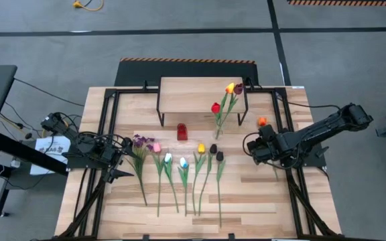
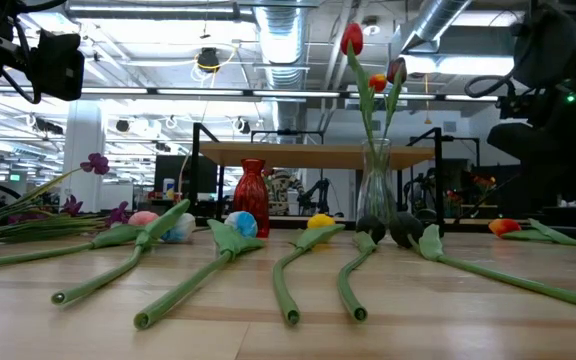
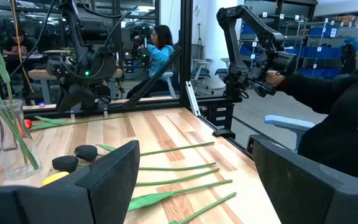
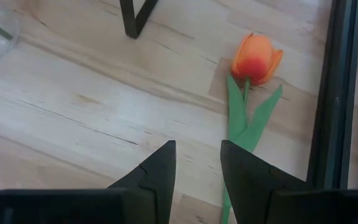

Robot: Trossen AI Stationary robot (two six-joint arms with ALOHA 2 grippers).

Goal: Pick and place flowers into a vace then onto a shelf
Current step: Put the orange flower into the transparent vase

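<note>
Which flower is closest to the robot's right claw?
The orange tulip, lying alone on the table just ahead of the right gripper. All other loose flowers lie in a row at the table's middle.

the plank table [image 1: 260,201] is carrying a row of flowers [image 1: 179,175] lying flat across its middle, heads toward the shelf [image 1: 200,88] standing at the far edge. a clear vase [image 2: 376,195] with three tulips and a small red vase [image 1: 182,132] are sitting before it; an orange tulip [image 4: 255,59] is lying near the right rail.
</note>
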